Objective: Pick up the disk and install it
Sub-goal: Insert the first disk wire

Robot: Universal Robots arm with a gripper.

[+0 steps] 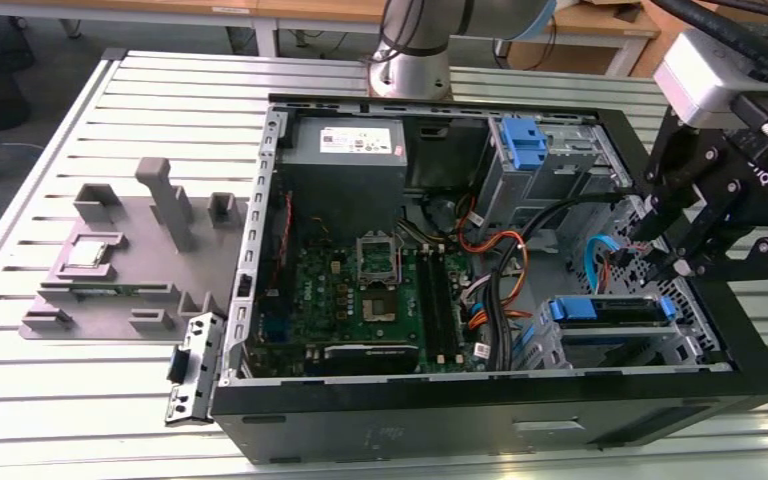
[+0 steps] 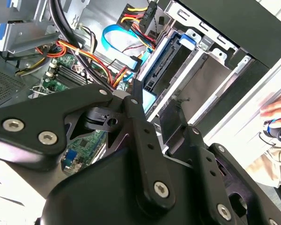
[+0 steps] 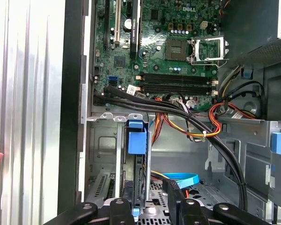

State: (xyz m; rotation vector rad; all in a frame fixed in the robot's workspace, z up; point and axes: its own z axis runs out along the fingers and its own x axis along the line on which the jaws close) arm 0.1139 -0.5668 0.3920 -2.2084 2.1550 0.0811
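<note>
Cables [image 3: 196,117] cross the case beyond our gripper [image 1: 671,250]. We find the disk [image 1: 606,311] seated in its bay just below the empty, spread fingers.

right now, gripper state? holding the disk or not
Gripper: open, holding nothing, above the disk seated in the case's bay.

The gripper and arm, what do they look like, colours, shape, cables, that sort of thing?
The gripper is matte black, built of flat bar linkages joined by silver screws, clearest in the second wrist view. A pale grey block sits above it with thick black cables running off. The arm's base column is silver-grey.
</note>
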